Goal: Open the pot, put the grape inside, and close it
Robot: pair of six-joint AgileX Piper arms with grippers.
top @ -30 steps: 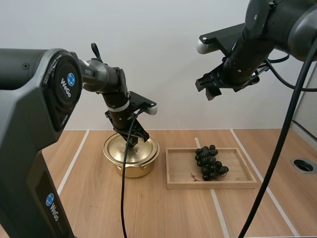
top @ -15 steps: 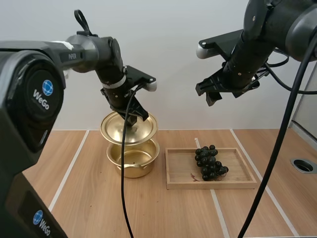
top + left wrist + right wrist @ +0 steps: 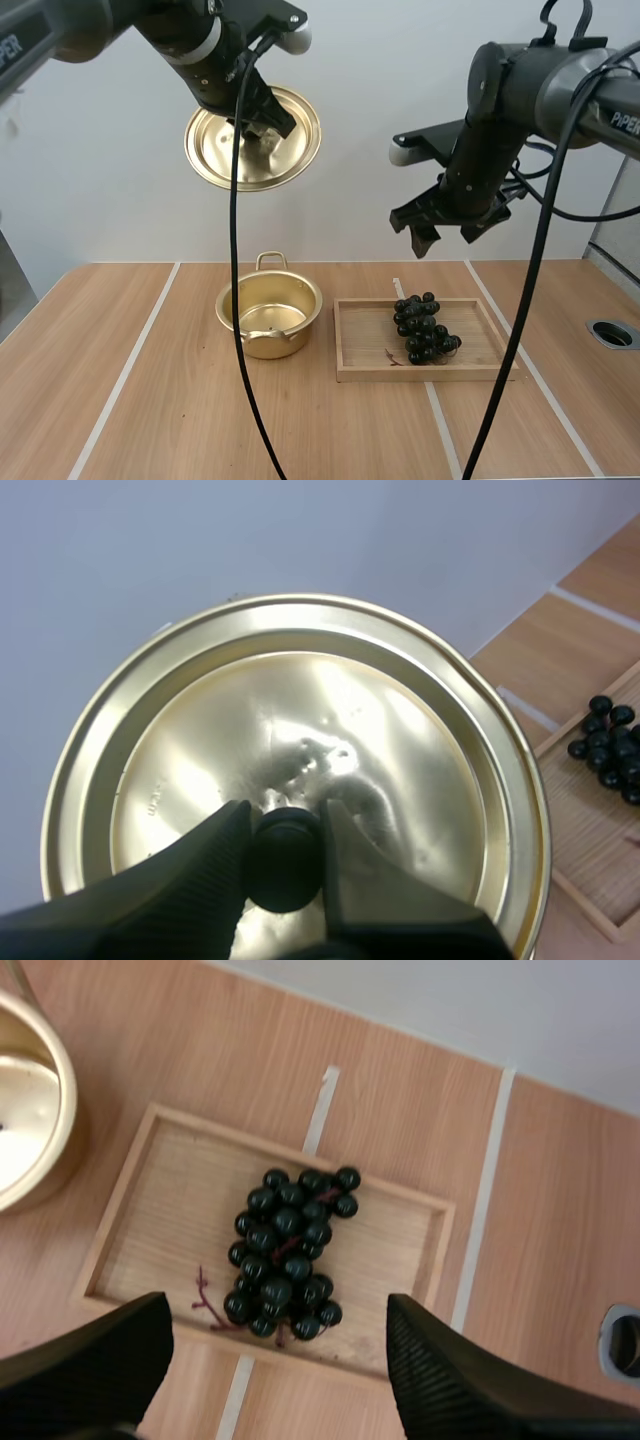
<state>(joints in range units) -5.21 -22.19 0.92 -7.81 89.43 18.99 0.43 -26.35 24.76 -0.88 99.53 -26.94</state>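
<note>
Altogether: one pot [image 3: 272, 346], one lid [image 3: 225, 152], one grape bunch [image 3: 424, 328], one tray [image 3: 366, 344].

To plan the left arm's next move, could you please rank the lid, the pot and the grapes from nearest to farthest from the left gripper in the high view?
1. lid: pinched in the left gripper, up high.
2. pot: open, below the lid.
3. grapes: in the wooden tray, right of the pot.

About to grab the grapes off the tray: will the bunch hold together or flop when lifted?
Probably floppy: the grape bunch is many berries on thin reddish stems, so it may sag. The berries look smooth, so the open right gripper could slip.
</note>
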